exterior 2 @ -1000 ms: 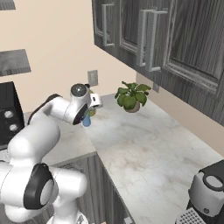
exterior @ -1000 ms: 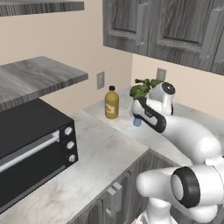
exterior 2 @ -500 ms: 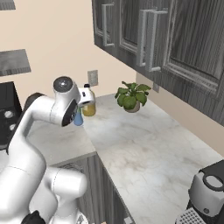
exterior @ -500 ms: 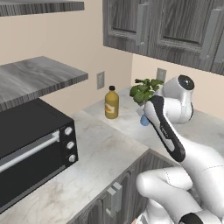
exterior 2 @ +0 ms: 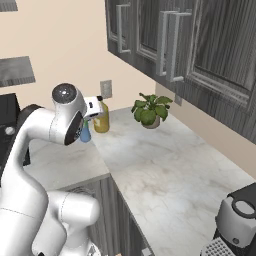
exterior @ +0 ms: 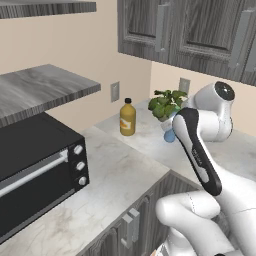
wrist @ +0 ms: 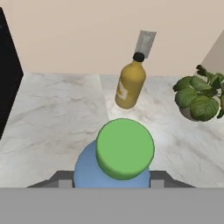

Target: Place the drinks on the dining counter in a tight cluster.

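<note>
Left base view, left to right: black toaster oven (exterior: 35, 175) fills the lower left, sitting on the marble bench (exterior: 120, 175). Grey shelf (exterior: 42, 90) hangs above it at mid left. Amber juice jug (exterior: 127, 118) stands upright at centre, near the back wall below a wall socket (exterior: 114, 91). Just right of centre is a potted plant (exterior: 165, 104); the small blue water bottle (exterior: 170, 135) shows below the leaves, partly hidden behind the arm.

Right base view, left to right: the blue water bottle (exterior 2: 85, 133) sits at centre left, tucked behind the white wrist; whether it touches the bench cannot be told from here. The juice jug (exterior 2: 102, 120) stands just to its right. The plant (exterior 2: 149, 111) is at centre, well apart from a coffee machine (exterior 2: 239, 220) in the lower right corner.

Hand view: the water bottle's green cap (wrist: 125, 148) and blue shoulder occupy bottom centre, between the tips of the tool (wrist: 111, 180). Tool is closed on the water bottle, one fingertip either side. The juice jug (wrist: 130, 83) stands at upper centre; the plant (wrist: 199, 96) lies at right edge.
</note>
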You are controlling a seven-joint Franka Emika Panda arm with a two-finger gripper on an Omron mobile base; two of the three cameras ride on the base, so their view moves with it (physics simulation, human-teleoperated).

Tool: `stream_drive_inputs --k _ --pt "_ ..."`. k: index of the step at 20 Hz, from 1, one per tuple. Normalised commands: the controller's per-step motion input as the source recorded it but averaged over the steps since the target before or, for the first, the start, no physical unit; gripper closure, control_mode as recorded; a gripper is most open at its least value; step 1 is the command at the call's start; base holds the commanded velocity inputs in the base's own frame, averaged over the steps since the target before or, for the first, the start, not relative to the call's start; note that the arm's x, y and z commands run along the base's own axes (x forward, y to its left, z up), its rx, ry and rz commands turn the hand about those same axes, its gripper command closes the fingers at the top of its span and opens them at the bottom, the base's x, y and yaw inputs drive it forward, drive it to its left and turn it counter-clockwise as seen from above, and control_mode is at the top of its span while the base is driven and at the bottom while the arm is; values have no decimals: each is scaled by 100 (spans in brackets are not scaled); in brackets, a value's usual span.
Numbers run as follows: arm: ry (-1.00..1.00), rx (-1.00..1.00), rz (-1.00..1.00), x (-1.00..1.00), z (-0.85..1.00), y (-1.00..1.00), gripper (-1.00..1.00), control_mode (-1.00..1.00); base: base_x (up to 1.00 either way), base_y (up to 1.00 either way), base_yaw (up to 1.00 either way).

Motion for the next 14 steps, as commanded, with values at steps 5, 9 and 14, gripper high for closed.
stream_drive_inputs --k 5,9,14 --pt "0 1 0 -19 0 -2 100 100 -14 -2 0" --pt "0 0 0 0 0 0 100 100 -99 -22 -1" --pt "0 0 0 0 0 0 100 100 -72 -8 1"
